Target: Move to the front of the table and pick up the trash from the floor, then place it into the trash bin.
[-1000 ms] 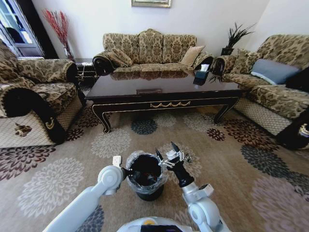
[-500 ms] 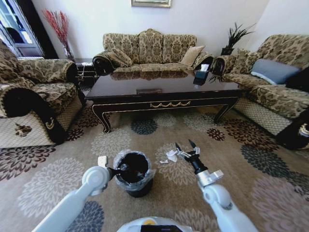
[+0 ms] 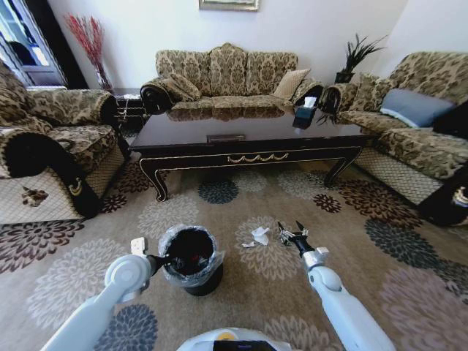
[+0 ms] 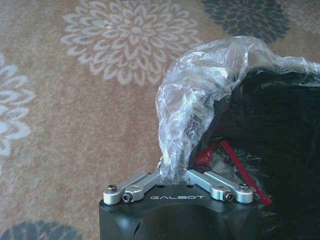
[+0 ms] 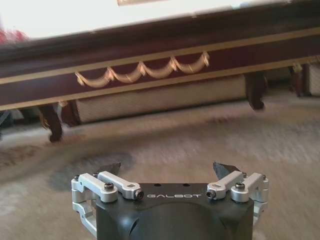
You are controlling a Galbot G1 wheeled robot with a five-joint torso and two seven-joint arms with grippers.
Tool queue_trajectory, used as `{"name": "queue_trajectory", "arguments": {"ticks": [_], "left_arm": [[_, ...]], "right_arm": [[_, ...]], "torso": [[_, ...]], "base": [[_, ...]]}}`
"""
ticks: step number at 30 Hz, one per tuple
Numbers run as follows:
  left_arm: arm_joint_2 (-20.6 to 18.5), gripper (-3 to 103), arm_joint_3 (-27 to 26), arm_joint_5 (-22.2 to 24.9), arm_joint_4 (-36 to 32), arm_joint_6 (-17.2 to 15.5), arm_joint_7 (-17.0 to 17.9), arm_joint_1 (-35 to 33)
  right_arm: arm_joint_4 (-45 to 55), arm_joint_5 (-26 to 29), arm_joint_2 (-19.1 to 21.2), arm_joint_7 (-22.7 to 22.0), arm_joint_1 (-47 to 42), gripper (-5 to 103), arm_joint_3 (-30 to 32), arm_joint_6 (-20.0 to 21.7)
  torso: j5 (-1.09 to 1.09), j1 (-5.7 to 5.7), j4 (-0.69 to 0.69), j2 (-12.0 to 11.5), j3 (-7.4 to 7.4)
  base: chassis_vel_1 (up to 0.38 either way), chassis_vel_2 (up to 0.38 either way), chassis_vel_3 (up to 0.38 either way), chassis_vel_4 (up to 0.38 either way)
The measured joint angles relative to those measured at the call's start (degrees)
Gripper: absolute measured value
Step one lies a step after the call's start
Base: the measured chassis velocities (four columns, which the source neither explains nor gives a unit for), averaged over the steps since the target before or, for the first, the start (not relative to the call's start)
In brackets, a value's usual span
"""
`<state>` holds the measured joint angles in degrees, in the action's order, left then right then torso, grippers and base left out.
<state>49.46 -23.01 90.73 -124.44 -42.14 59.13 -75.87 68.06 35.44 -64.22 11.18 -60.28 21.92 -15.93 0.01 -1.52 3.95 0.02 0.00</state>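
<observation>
The black trash bin [image 3: 191, 272] with its translucent liner [image 4: 200, 95] hangs just above the carpet at lower centre. My left gripper [image 3: 167, 261] is shut on the bin's rim and liner, seen close in the left wrist view with the gripper [image 4: 175, 176] pinching the plastic. A red bit [image 4: 216, 153] lies inside the bin. Crumpled white paper trash [image 3: 260, 235] and a smaller scrap [image 3: 248, 244] lie on the carpet. My right gripper [image 3: 291, 231] is open, low, just right of the paper. In the right wrist view the gripper [image 5: 167, 171] faces the table's gold-trimmed apron [image 5: 145, 70].
The dark table [image 3: 248, 135] stands ahead, with a tissue box [image 3: 306, 113] on its right end. Sofas [image 3: 227, 77] ring it at the back, left and right. Patterned carpet [image 3: 351, 241] lies open around the bin and the paper.
My left arm has carried the bin leftward in the head view. My right gripper has swung away from the bin, forward and down toward the carpet beside the paper.
</observation>
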Motion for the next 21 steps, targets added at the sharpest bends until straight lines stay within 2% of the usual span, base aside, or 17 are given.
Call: {"name": "queue_trajectory", "arguments": {"ticks": [2, 10, 20, 21], "left_arm": [[0.2, 0, -0.9, -0.1, -0.5, 0.0, 0.0, -1.5], [0.5, 0, -2.1, -0.8, -1.1, 0.0, 0.0, -3.6], [-0.6, 0, -2.8, -0.5, -2.2, 0.0, 0.0, -4.3], [-0.6, 0, -2.9, -0.5, -2.3, 0.0, 0.0, -4.4]], "right_arm": [[-6.5, -0.4, -0.6, 0.0, 2.7, 100, -1.1, -0.4], [-22.1, -4.3, -2.1, 1.9, 8.6, 100, -3.1, -2.9], [-34.2, -7.2, -4.1, 4.5, 15.7, 100, -4.4, -5.3], [-35.5, -7.7, -4.4, 4.6, 16.7, 102, -4.4, -5.6]], "torso": [[-0.03, 0.00, 0.00, 0.0, 0.00], [0.00, 0.00, 0.02, 0.0, 0.00], [0.00, 0.00, 0.02, 0.0, 0.00], [0.00, 0.00, 0.01, 0.0, 0.00]], "base": [[0.000, 0.000, 0.000, 0.000], [0.000, 0.000, 0.000, 0.000], [0.000, 0.000, 0.000, 0.000], [0.000, 0.000, 0.000, 0.000]]}}
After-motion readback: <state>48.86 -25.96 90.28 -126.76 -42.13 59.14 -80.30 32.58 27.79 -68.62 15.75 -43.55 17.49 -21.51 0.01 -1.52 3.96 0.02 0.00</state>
